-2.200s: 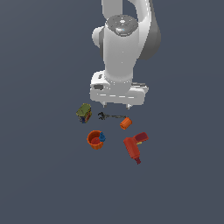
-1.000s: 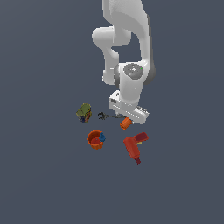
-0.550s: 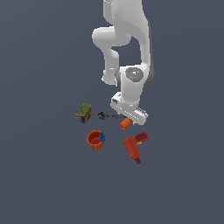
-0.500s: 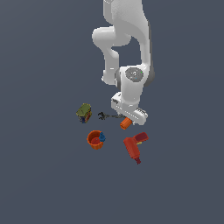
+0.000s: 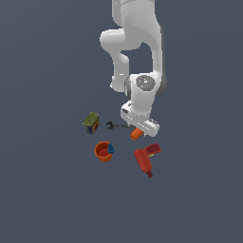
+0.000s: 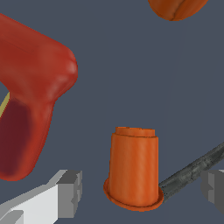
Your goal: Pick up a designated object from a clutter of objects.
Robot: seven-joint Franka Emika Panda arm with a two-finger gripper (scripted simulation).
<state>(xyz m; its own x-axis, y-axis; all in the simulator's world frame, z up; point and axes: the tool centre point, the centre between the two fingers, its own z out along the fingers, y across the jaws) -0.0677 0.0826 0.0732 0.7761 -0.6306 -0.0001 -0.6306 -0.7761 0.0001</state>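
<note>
Orange tapered cylinder (image 6: 133, 168), smooth, flared rim, between spread claw (image 6: 142, 189) fingers; rough dark wrench (image 6: 192, 170) touching rim.

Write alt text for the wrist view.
A small orange cylinder stands between the open gripper fingers, a thin dark wrench touching its base. The red drill lies beside it, and the orange cup's edge shows beyond.

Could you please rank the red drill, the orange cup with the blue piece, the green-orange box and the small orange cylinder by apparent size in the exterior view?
1. red drill
2. orange cup
3. green-orange box, close to the cup
4. small orange cylinder, partly hidden by the gripper
</note>
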